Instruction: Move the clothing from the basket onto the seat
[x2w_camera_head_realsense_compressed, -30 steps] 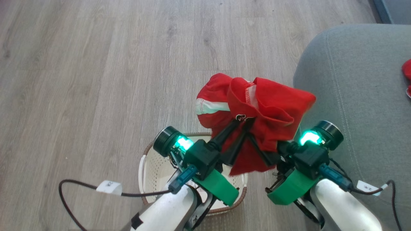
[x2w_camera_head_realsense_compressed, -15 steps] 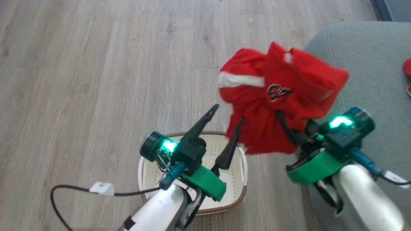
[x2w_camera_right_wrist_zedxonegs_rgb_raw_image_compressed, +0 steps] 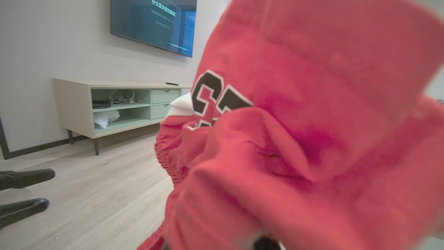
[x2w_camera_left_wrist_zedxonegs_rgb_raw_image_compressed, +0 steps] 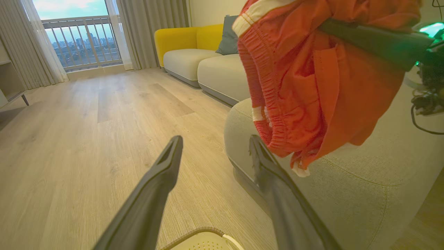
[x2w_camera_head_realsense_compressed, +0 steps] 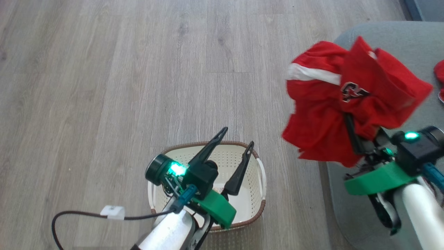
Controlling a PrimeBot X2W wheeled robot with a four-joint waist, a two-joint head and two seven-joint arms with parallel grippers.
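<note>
nearest to us, our left arm reaches forward and up the head view over the basket point(x2w_camera_head_realsense_compressed: 259, 194), which sits on the wood floor point(x2w_camera_head_realsense_compressed: 138, 69). the left gripper point(x2w_camera_head_realsense_compressed: 238, 136) points away from us and a little to the right, its two dark fingers spread wide with nothing between them. in the left wrist view those fingers point(x2w_camera_left_wrist_zedxonegs_rgb_raw_image_compressed: 163, 173) frame bare floor, with the basket's brown rim point(x2w_camera_left_wrist_zedxonegs_rgb_raw_image_compressed: 204, 232) just under them.

to the right, our right arm runs up from the lower right corner, forearm raised, with a green light on the wrist. the right gripper point(x2w_camera_head_realsense_compressed: 362, 133) points up and to the left, clamped on the clothing point(x2w_camera_head_realsense_compressed: 322, 114). its fingertips are buried in the fabric, so we cannot tell how far they close.

the clothing is a bunched red bundle held in the air, straddling the near left edge of the seat point(x2w_camera_head_realsense_compressed: 399, 38), part over floor and part over cushion. its long axis runs across the head view. the white-trimmed band lies to the left and the dark letter logo faces up at us. in the left wrist view it hangs down from the finger, with its elastic edge running top to bottom.

farther right, a second red garment point(x2w_camera_head_realsense_compressed: 440, 74) lies on the seat.
</note>
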